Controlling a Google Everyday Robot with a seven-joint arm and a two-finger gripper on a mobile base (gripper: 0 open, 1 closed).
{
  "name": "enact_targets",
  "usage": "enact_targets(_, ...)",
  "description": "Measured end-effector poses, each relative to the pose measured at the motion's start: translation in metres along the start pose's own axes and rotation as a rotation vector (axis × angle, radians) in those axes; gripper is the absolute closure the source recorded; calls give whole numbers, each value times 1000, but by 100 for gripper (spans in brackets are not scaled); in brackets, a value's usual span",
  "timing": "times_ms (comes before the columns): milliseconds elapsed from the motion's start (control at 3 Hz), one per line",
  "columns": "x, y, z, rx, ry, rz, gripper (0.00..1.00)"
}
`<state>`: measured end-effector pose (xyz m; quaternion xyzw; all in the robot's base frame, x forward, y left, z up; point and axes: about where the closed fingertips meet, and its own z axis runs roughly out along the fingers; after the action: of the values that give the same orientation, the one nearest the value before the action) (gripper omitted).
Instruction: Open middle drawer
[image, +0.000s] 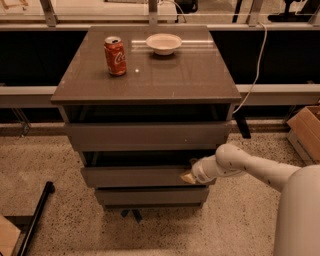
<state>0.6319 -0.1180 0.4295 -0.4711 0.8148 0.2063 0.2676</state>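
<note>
Pale two-finger gripper (189, 176) set against the right end of the flat, handleless grey-brown middle drawer front (135, 176), below the front right corner of the glossy brown cabinet top (150, 80). Open or closed: cannot tell. Placed at the panel's upper lip, probably for want of a handle, with the dark gap above as the only purchase.

Sits second of three, between the taller top drawer (147, 135) and the lowest drawer (150, 196). Long axis parallel to the front edge; face turned forward, so likely to slide forward.

Upright red cola can (115, 55) at the left, nearer the front edge; shallow white bowl (163, 43) by the back edge.
</note>
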Motion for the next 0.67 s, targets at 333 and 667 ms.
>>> enact_targets(333,-1,0,-1,0,0,0,100)
enact_targets(667,-2,0,-3,0,0,0,86)
